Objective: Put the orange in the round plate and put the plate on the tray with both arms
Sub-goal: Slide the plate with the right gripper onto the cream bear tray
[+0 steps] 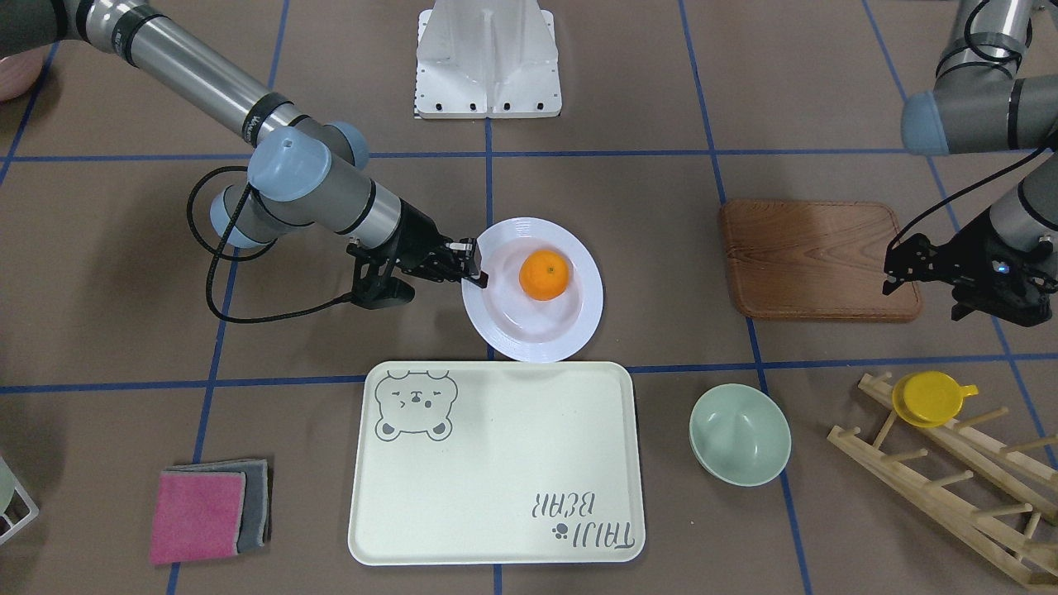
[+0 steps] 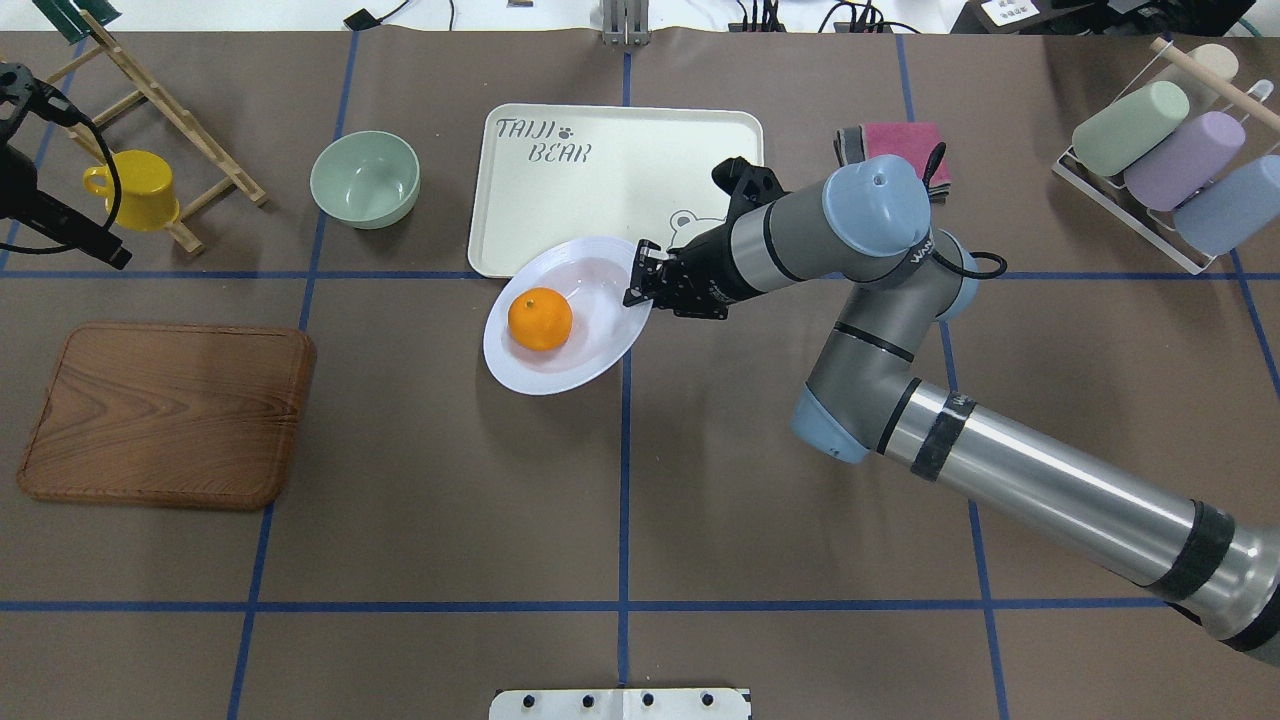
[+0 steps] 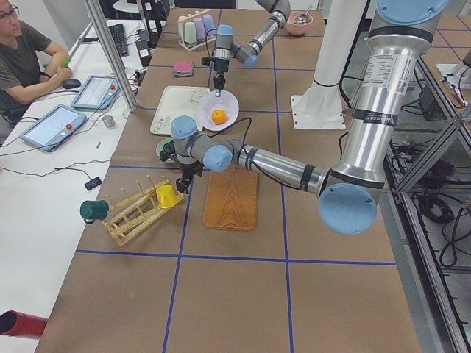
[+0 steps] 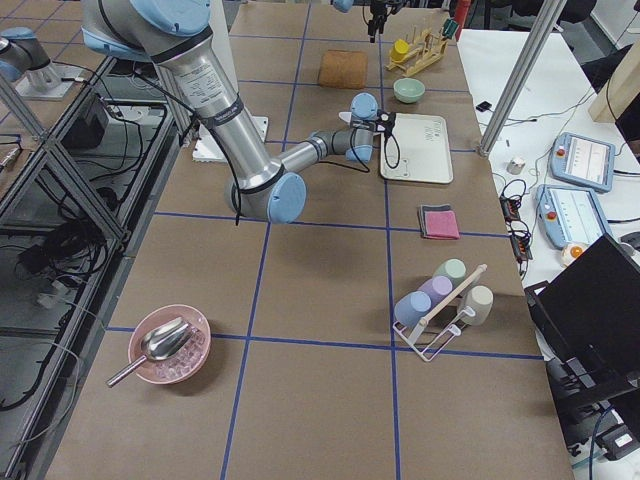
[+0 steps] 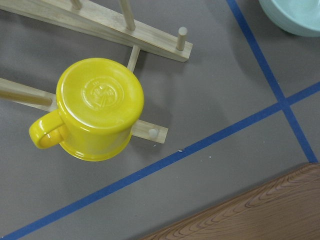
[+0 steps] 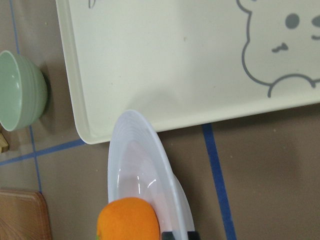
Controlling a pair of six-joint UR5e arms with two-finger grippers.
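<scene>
Two grey words, with a small paw mark, are printed on the tray (image 2: 620,150). A line-drawn bear face (image 1: 416,405) fills the opposite corner. The lettering reads upright from overhead and inverted in the front-facing view. The tray is a cream rectangle with rounded corners and a raised lip, and lies just ahead of the right claw (image 1: 475,271).

The right claw is clenched on the ridged rim of the round plate (image 1: 529,335), which is glossy, white and deep. The orange (image 1: 545,274) sits in the plate's sunken centre, just beyond the fingertips. From overhead the plate's far rim overlaps the tray's near edge, while the front-facing view shows the two edges only meeting. The right wrist view shows the plate almost edge-on. The plate is held tilted off the table (image 1: 248,413).

The left claw (image 1: 893,273) hangs well apart from the plate, at the end of a grained wooden board (image 1: 818,256). It is open. Its wrist view shows the yellow cup (image 5: 100,107) beneath it, upturned on a wooden rack (image 5: 150,40), with an embossed base mark too faint to read.
</scene>
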